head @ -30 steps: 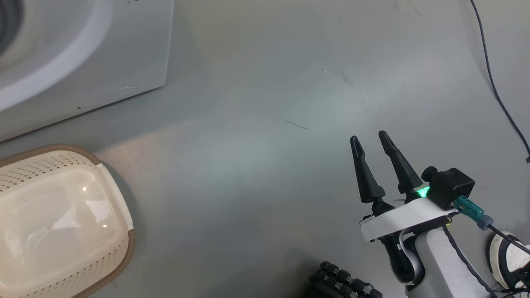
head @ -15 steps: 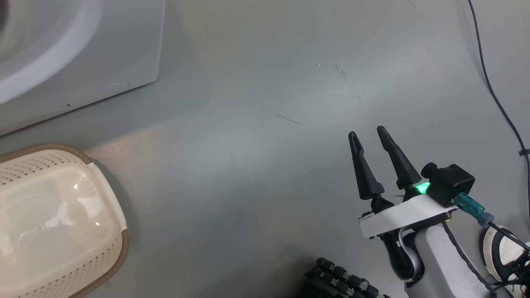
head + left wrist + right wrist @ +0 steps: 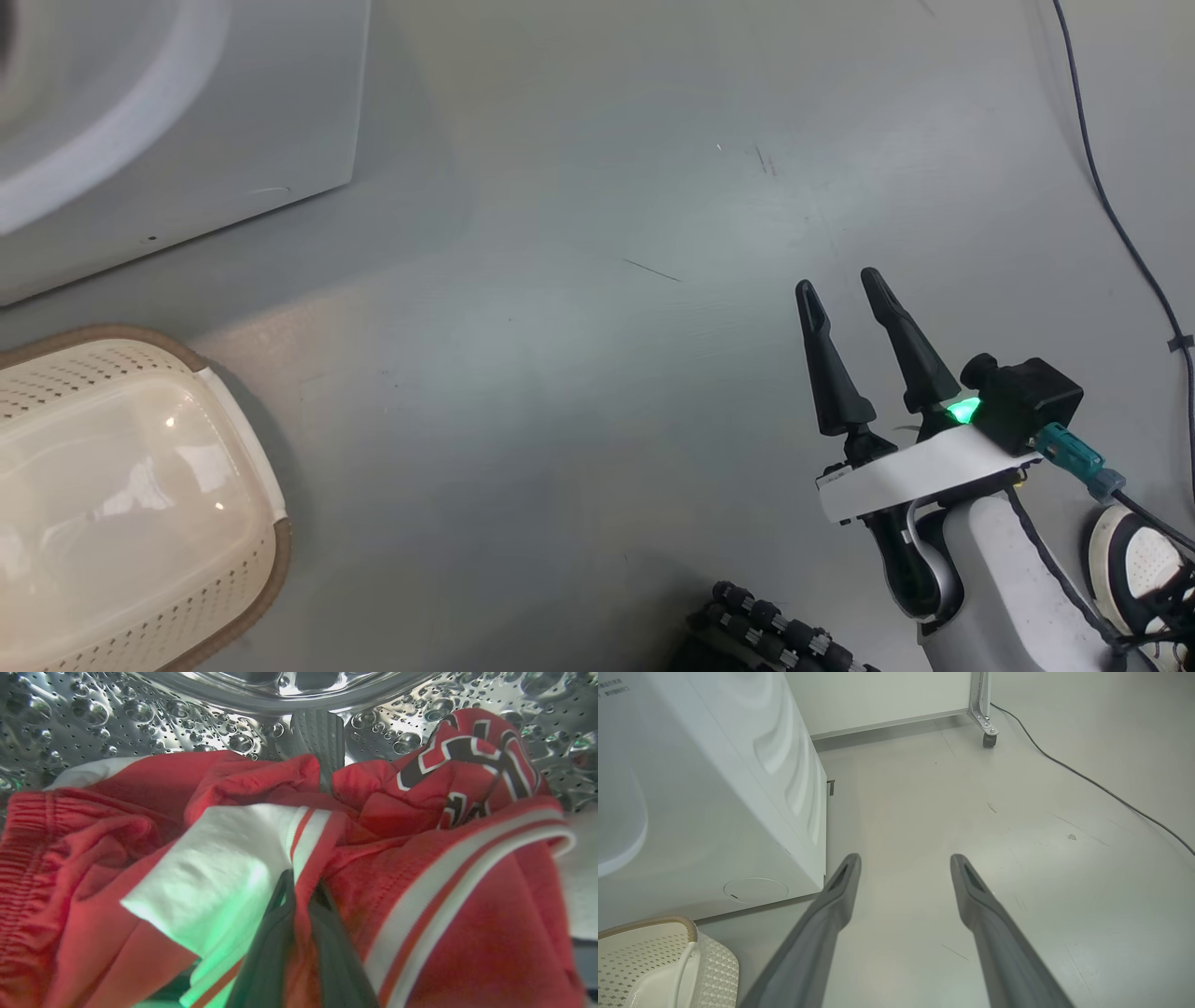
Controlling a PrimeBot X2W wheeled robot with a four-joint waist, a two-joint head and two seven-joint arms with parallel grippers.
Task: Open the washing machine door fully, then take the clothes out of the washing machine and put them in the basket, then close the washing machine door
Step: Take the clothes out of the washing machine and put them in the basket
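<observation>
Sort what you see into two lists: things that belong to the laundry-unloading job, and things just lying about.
Part of the job:
washing machine
clothes in its drum, pinched by the left claw
basket
right claw, open above the floor

Just lying about:
cable on the floor
caster wheel

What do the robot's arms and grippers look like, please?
The right gripper has two long, tapering black jaws on a white band, a green light, a black boxy camera with a teal-plugged cable, and a pale forearm. The left gripper shows similar dark jaws.
</observation>
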